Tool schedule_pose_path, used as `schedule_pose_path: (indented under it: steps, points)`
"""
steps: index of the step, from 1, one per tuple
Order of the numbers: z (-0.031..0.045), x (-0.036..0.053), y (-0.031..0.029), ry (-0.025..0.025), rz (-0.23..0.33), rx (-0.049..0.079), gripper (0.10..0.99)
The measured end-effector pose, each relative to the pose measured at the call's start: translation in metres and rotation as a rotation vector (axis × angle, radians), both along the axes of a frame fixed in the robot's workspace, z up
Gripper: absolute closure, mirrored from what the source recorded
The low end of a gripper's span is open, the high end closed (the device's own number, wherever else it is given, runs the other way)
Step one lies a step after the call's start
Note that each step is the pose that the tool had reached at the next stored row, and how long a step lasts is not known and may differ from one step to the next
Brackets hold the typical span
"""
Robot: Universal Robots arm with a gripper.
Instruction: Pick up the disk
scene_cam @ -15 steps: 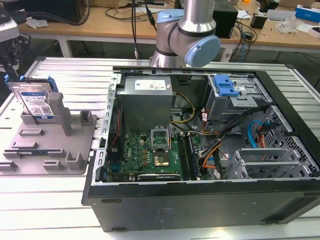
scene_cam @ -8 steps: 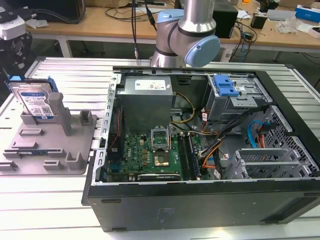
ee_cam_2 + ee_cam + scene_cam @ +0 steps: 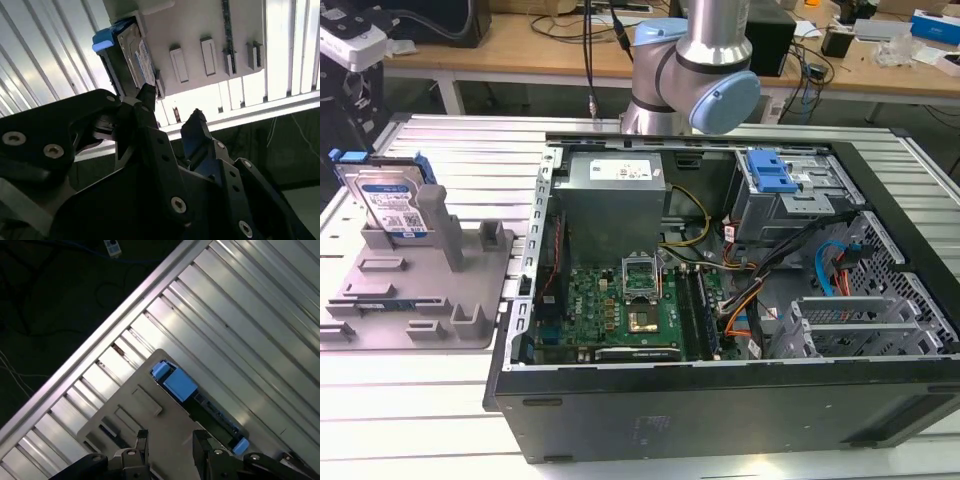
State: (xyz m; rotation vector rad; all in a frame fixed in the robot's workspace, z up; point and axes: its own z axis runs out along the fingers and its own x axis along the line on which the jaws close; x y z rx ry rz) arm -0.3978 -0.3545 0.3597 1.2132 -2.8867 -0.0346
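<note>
Gripper (image 3: 172, 107): jaws spread, nothing held, clear of the disk (image 3: 392, 200). The disk stands on edge in the grey fixture plate (image 3: 420, 300), upper left of the exterior view. Risk: a misaligned approach may strike the adjacent post (image 3: 433, 215) or tip the disk.

We look across a silver ribbed aluminium tabletop (image 3: 420, 420), grooved along its length. Two things lie directly on it. A flat grey plastic fixture plate with upright posts (image 3: 430, 305) sits near the tabletop's edge at the exterior view's left. Just beside it, a large black metal computer case (image 3: 720, 420) lies open side up, spreading from the middle toward the opposite edge.
</note>
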Motion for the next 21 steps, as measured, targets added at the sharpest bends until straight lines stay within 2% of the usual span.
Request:
schedule_pose_path:
  steps: [12,17,21]
  points:
    - [0.0,0.0,0.0,0.0,0.281,0.0,0.604]
    - [0.0,0.0,0.0041,0.0001,0.345,-0.001,0.604]
    - [0.0,0.0,0.0053,0.0002,0.425,-0.001,0.604]
